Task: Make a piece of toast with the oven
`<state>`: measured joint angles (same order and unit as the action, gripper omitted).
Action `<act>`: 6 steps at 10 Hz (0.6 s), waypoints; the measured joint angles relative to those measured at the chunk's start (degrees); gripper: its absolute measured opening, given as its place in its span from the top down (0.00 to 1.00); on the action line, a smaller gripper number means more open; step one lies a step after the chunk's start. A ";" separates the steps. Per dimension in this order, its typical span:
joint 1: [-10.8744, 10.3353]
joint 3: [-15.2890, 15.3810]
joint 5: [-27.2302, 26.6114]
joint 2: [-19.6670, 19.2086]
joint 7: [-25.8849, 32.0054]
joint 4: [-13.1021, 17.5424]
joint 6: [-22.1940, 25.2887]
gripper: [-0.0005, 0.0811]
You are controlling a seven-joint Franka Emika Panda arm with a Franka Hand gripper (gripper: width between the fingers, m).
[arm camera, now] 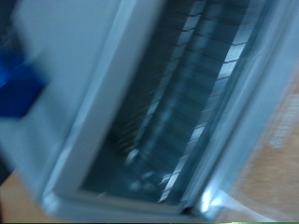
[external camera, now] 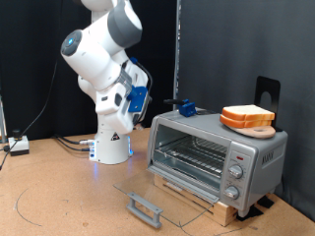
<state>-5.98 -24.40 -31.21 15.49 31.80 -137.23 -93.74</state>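
Observation:
The silver toaster oven (external camera: 258,149) stands on a wooden board at the exterior view's right. Its glass door (external camera: 167,192) lies open and flat in front, with the grey bar handle (external camera: 146,208) nearest the camera. The wire rack (external camera: 192,152) inside looks bare. Two near-identical bread slices (external camera: 246,116) lie stacked on a wooden plate on the oven's roof; I cannot tell which is the piece of toast. My gripper (external camera: 143,114), with blue parts, hovers to the left of the oven, apart from the bread. The wrist view is blurred and shows the oven's cavity and rack (arm camera: 177,103), with a blue patch (arm camera: 19,79) at one edge.
The robot's white base (external camera: 111,143) stands left of the oven on the brown table. Cables (external camera: 69,145) and a small box (external camera: 18,146) lie at the far left. A black bracket (external camera: 268,90) stands behind the bread. Black curtains close the back.

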 joint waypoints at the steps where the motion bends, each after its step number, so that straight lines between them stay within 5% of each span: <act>1: -0.56 0.49 1.60 0.82 3.16 1.11 3.18 0.01; 3: -0.78 1.04 2.64 2.11 4.31 0.97 3.79 0.01; 6: -2.77 2.15 2.39 5.17 15.50 1.11 4.87 0.01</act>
<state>-8.74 -22.25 -28.82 20.66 47.30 -136.13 -88.87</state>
